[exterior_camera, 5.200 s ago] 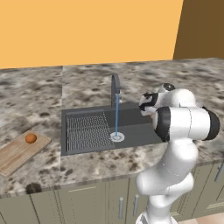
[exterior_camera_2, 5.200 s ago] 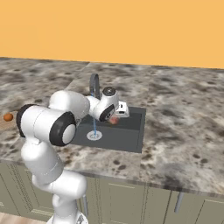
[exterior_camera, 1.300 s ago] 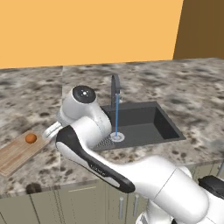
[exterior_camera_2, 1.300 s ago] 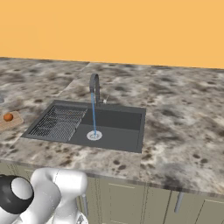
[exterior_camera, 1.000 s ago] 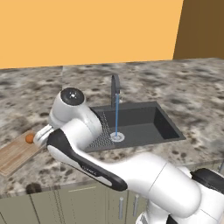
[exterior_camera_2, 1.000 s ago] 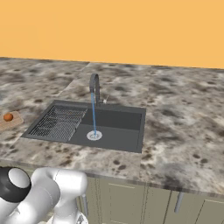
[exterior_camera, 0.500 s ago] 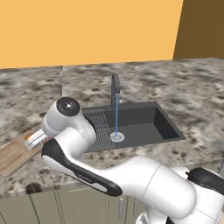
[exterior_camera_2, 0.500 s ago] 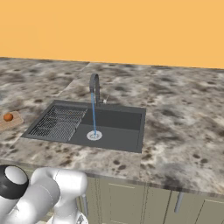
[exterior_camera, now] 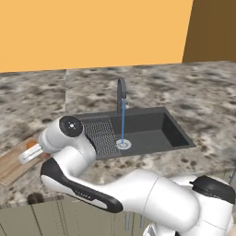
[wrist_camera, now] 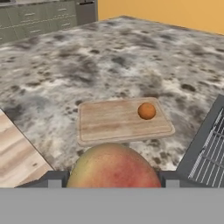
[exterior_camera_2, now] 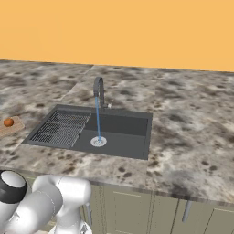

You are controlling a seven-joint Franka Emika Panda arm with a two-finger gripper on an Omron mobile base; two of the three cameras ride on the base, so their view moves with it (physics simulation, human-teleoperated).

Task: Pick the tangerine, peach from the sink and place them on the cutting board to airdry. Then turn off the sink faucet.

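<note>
My gripper (wrist_camera: 111,180) is shut on the peach (wrist_camera: 113,168), a reddish fruit with a yellow-green patch that sits between the two dark fingertips (wrist_camera: 54,179). Ahead lies the wooden cutting board (wrist_camera: 109,122) with the tangerine (wrist_camera: 146,110) on its right part. In the left base view the gripper (exterior_camera: 28,156) hangs over the cutting board (exterior_camera: 11,165), just in front of the tangerine (exterior_camera: 31,144). The sink (exterior_camera: 156,131) lies to the right, and water runs from the sink faucet (exterior_camera: 120,94). The right base view has the tangerine (exterior_camera_2: 8,122), sink (exterior_camera_2: 123,132) and faucet (exterior_camera_2: 98,89).
The water stream falls on the silver drain (exterior_camera: 123,144). The ribbed grid (exterior_camera: 101,133) fills the sink's left half, between basin and board. Speckled stone counter (wrist_camera: 131,57) surrounds the board. The counter's front edge and a wood floor (wrist_camera: 17,159) lie close by the board.
The arm has swung further left and lower with the peach in the gripper, from beside the sink grid to over the cutting board. The tangerine and the running water are unchanged.
</note>
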